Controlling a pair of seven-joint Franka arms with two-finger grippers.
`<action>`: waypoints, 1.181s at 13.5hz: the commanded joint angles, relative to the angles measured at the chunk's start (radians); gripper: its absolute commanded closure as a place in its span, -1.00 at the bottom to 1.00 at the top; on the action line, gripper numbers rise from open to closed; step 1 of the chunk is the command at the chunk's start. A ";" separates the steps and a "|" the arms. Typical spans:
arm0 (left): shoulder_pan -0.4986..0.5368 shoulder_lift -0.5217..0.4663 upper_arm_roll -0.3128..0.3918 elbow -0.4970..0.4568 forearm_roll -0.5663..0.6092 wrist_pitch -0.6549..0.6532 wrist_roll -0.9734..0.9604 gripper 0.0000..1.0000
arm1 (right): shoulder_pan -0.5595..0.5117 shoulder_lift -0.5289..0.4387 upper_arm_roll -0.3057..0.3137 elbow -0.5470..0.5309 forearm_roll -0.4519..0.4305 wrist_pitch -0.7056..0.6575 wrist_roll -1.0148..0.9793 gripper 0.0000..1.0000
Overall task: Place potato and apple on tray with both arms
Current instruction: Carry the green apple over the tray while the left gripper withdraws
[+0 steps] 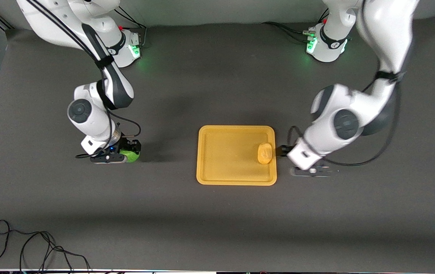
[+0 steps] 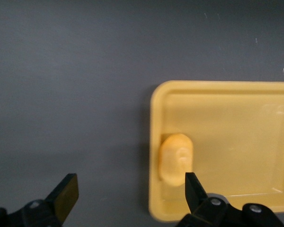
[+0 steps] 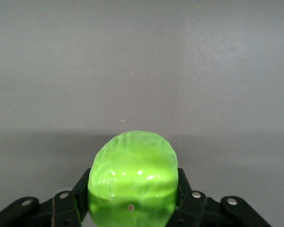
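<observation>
The yellow-orange potato (image 1: 265, 153) lies in the yellow-orange tray (image 1: 225, 175), against the rim toward the left arm's end; it also shows in the left wrist view (image 2: 176, 158), as does the tray (image 2: 236, 118). My left gripper (image 1: 284, 150) is open and empty, just outside that rim; its fingers (image 2: 66, 194) stand wide apart around the gripper's middle (image 2: 130, 194). My right gripper (image 1: 127, 151) is shut on the green apple (image 1: 132, 155), low over the mat toward the right arm's end. In the right wrist view the apple (image 3: 132, 161) fills the gap between the right gripper's (image 3: 132, 191) fingers.
A dark grey mat (image 1: 217, 220) covers the table. A loose black cable (image 1: 31, 243) lies at the edge nearest the front camera, toward the right arm's end. The arm bases (image 1: 326, 42) stand along the edge farthest from the front camera.
</observation>
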 commanded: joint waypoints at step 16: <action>0.308 -0.247 0.003 0.010 0.099 -0.241 0.450 -0.99 | 0.576 0.504 0.010 1.236 -0.004 -0.781 0.874 -0.19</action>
